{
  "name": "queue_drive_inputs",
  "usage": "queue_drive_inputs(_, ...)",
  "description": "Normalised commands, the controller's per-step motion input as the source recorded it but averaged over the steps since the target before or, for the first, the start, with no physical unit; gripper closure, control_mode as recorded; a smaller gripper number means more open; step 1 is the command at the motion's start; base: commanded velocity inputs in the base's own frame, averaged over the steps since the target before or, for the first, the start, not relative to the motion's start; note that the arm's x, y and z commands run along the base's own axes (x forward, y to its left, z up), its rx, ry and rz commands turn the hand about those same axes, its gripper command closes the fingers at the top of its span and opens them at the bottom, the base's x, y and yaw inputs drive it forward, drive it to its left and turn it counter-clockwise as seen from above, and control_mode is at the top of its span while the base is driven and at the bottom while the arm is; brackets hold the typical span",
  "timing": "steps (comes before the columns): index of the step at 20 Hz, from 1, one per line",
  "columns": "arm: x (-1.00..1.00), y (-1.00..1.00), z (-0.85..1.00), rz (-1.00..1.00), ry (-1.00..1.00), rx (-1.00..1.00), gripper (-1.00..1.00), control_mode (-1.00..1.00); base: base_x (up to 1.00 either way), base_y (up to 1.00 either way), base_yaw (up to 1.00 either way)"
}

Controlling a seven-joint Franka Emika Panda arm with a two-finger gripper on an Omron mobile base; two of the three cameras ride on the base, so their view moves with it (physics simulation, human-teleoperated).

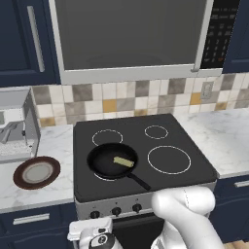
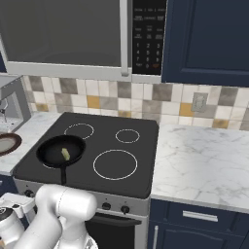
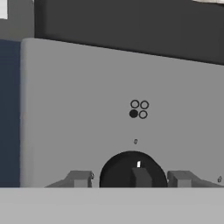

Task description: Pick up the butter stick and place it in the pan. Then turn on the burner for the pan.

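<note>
On the glossy black glass cooktop (image 1: pixel 141 146), the round black pan (image 1: pixel 111 160) sits over the front-left burner (image 1: pixel 99 176), its shallow rim hiding most of that thin white ring. Inside the pan lies the butter stick (image 1: pixel 123 161), a small pale yellow bar resting flat on the pan's right half, its long side running roughly across the stove. The pan's straight black handle (image 1: pixel 138 181) points toward the front edge of the stove.

Low at the stove's matte grey front panel (image 3: pixel 87 109), the gripper (image 3: pixel 131 178) faces a round black knob (image 3: pixel 131 170) with a small white tick; its two dark fingers (image 3: pixel 78 178) stand apart, one on each side of the knob, and whether they touch it cannot be told. Above the knob, four tiny circles, one filled, form a burner diagram (image 3: pixel 138 109).

White marble-patterned counters (image 2: pixel 204 160) flank the stove. A brown-rimmed plate (image 1: pixel 36 172) with a grey centre rests on the left counter, well apart from the pan. Square tiles in grey, cream and ochre (image 1: pixel 126 99) line the wall beneath a microwave (image 1: pixel 131 36) and navy cabinets (image 2: pixel 209 39).
</note>
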Motion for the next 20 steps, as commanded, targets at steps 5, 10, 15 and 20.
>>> queue_drive_inputs(5,0.06,-0.06,-0.14,0.04,0.02,0.00,1.00,-1.00,0.00,0.00,0.00)
queue_drive_inputs(10,0.01,-0.09,-0.10,0.05,0.00,0.00,1.00,-1.00,0.00,0.00,0.00)
queue_drive_inputs(15,0.00,0.00,0.00,0.01,0.01,-0.09,1.00,-1.00,0.00,0.00,0.00)
queue_drive_inputs(20,-0.01,0.00,0.01,0.00,0.04,-0.22,1.00,-1.00,0.00,0.00,0.00)
